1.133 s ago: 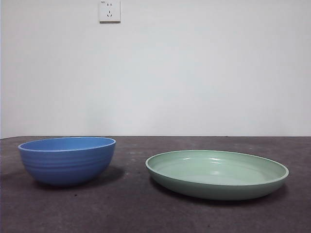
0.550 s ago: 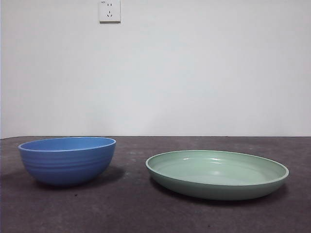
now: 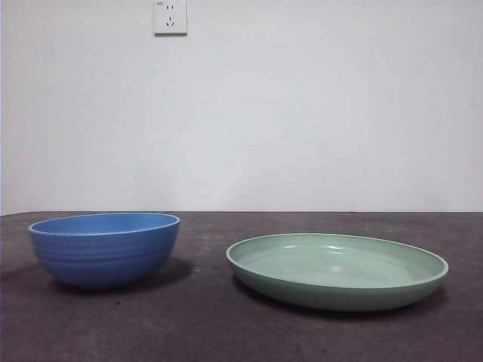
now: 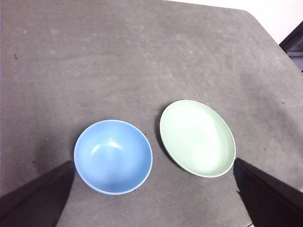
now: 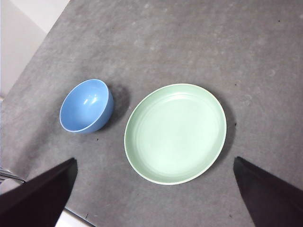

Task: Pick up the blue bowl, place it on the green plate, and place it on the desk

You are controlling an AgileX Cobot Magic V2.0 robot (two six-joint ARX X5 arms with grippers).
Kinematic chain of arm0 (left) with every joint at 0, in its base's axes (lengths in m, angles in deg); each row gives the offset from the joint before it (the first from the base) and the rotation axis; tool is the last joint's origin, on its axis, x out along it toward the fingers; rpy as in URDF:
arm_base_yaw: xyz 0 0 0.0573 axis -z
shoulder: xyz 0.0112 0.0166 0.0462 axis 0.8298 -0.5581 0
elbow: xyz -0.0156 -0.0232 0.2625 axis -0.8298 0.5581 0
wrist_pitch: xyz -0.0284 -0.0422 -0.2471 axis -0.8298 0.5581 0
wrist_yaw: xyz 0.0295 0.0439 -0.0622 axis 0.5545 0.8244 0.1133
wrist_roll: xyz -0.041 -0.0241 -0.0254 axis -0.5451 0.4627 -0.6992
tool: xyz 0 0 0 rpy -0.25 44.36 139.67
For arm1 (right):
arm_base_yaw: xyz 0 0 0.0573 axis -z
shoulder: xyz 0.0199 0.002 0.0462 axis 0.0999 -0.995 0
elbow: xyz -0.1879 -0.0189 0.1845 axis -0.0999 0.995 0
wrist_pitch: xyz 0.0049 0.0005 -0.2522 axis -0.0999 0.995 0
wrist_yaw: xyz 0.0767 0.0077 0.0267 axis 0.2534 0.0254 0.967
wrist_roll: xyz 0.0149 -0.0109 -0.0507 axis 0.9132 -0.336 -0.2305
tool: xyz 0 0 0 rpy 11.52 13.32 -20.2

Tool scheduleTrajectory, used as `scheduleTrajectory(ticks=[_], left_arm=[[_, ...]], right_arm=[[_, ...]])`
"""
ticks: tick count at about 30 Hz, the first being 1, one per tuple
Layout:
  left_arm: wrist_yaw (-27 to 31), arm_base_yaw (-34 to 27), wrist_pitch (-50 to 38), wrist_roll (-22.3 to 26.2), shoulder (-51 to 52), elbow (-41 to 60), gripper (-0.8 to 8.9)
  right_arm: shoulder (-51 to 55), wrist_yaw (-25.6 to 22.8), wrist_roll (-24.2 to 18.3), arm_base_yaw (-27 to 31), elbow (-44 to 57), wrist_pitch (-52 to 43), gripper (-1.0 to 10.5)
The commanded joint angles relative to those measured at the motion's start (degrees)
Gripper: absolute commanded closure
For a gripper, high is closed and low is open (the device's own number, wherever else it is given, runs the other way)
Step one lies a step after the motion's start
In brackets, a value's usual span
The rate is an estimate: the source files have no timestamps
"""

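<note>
The blue bowl stands upright and empty on the desk, left of the green plate, which lies flat and empty with a gap between the two. No arm shows in the front view. My left gripper hangs high over the desk, open, with the blue bowl and the green plate far below between its jaws. High above as well, my right gripper is open, holding nothing, over the green plate with the blue bowl off to one side.
A white wall with a power socket rises behind the desk's far edge. The desk's cut corner and side edge show in the left wrist view, and another desk edge in the right wrist view.
</note>
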Motion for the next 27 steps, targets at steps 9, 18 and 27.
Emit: scheduleTrajectory(ticks=[9, 18, 27], left_arm=[[3.9, 0.1, 0.5, 2.2, -7.0, -1.1, 1.88], [4.0, 0.1, -1.0, 3.3, -21.6, -1.1, 1.9], [4.0, 0.1, -6.6, 3.5, -37.8, -1.1, 1.98]], right_arm=[[-0.2, 0.0, -1.1, -0.1, -0.8, -1.8, 3.8], [-0.2, 0.0, -1.2, -0.1, -0.8, -1.7, 3.8], [-0.2, 0.0, -1.2, -0.1, -0.8, -1.7, 3.8]])
